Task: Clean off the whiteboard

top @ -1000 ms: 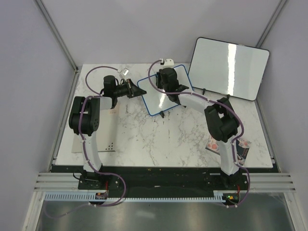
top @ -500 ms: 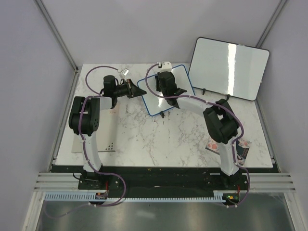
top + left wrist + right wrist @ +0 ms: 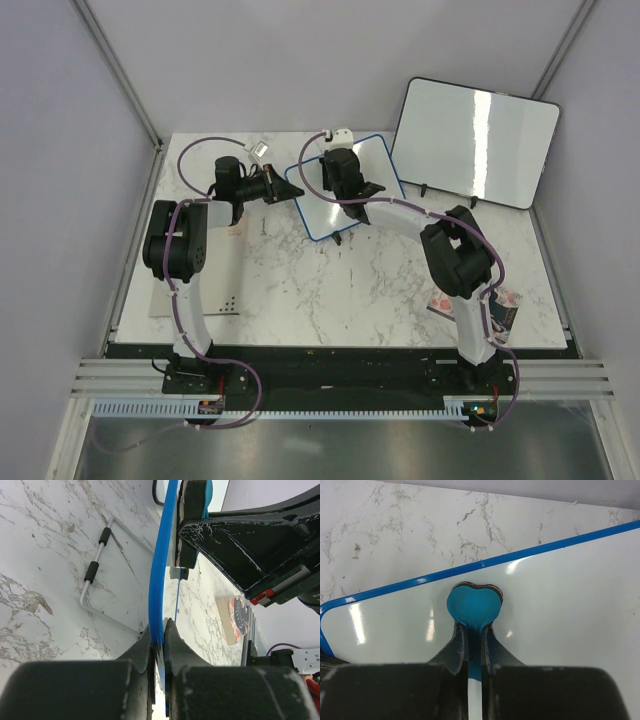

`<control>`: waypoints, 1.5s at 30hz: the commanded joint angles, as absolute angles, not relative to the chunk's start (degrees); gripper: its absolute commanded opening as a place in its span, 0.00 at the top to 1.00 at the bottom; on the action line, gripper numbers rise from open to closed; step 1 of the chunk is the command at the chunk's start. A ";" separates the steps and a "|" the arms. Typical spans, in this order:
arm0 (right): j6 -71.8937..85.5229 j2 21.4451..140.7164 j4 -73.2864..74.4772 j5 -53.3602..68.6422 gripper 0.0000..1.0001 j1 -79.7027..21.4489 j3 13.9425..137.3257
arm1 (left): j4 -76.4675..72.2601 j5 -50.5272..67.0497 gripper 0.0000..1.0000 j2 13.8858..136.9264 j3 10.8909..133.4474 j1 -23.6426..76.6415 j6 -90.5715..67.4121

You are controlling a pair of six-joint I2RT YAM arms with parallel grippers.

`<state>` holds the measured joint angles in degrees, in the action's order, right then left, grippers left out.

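Your right hand (image 3: 474,631), gripping the eraser (image 3: 473,605), has slid left along the whiteboard's (image 3: 560,595) far edge, leaving no marks visible, while your left hand (image 3: 158,634) clamps its rim.

The whiteboard (image 3: 560,590) is glossy white inside a bright blue frame. The eraser (image 3: 472,607) on it is teal with a dark backing. The table (image 3: 330,295) is white marble, grey-veined.

readable text: none | labels: none | numbers: none
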<state>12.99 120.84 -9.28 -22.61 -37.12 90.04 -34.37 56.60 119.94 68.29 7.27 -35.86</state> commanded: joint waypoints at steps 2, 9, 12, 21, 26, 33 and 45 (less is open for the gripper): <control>12.31 127.70 0.35 -11.17 1.00 -40.95 89.21 | -29.53 64.16 0.98 119.71 67.85 13.71 -24.08; 12.21 129.11 1.41 -7.55 1.00 -41.84 90.88 | -29.18 63.98 0.98 119.79 67.94 13.71 -23.99; 12.48 129.46 1.58 -12.03 1.00 -41.66 90.97 | -29.18 63.98 0.98 119.71 67.94 13.80 -23.91; 17.40 128.94 5.01 -22.14 1.00 -32.45 91.14 | -28.92 64.16 0.98 119.71 68.12 13.97 -23.82; 18.81 127.27 5.45 -23.82 1.00 -26.11 89.12 | -28.57 64.16 0.98 119.79 68.20 13.97 -23.64; 20.56 126.21 6.50 -24.00 1.00 -19.61 86.40 | -28.30 64.07 0.98 119.71 68.20 14.06 -23.55; 21.88 126.03 8.26 -20.92 1.00 -15.91 83.41 | -27.77 64.16 0.98 119.53 68.29 14.33 -23.20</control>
